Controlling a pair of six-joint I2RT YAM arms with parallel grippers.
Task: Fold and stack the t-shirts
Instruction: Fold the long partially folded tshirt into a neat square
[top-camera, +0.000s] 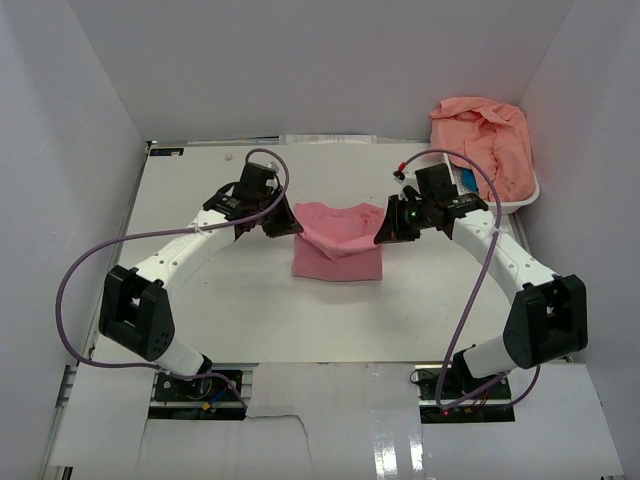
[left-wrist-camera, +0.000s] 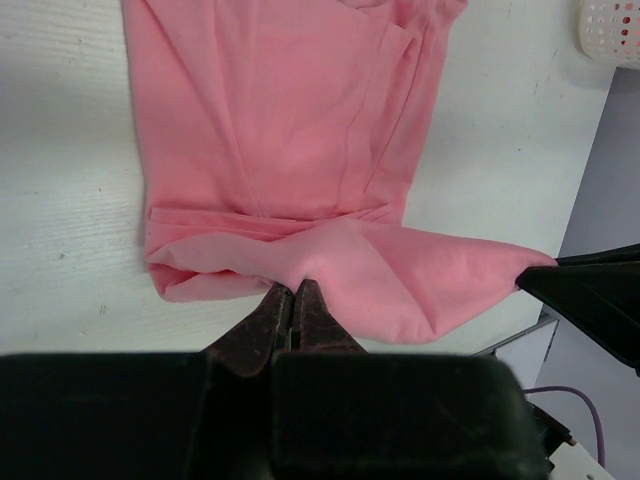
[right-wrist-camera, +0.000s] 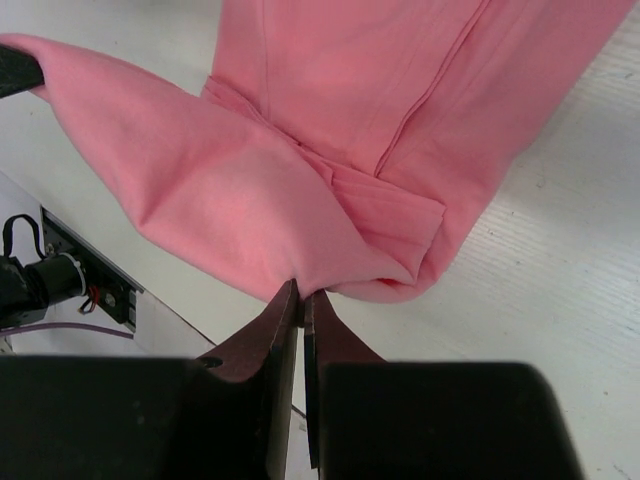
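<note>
A rose-pink t-shirt (top-camera: 337, 243) lies partly folded at the middle of the table. My left gripper (top-camera: 288, 222) is shut on its near left corner, and my right gripper (top-camera: 384, 231) is shut on its near right corner. Both hold the near edge raised off the table. In the left wrist view the jaws (left-wrist-camera: 293, 288) pinch the cloth (left-wrist-camera: 300, 120). In the right wrist view the jaws (right-wrist-camera: 300, 291) pinch the cloth (right-wrist-camera: 350, 90). More salmon-peach t-shirts (top-camera: 484, 139) are heaped at the far right.
A white slotted basket (top-camera: 523, 198) holds the heap at the far right; its corner shows in the left wrist view (left-wrist-camera: 610, 28). White walls enclose the table (top-camera: 220, 310) on the left, back and right. Purple cables loop from both arms.
</note>
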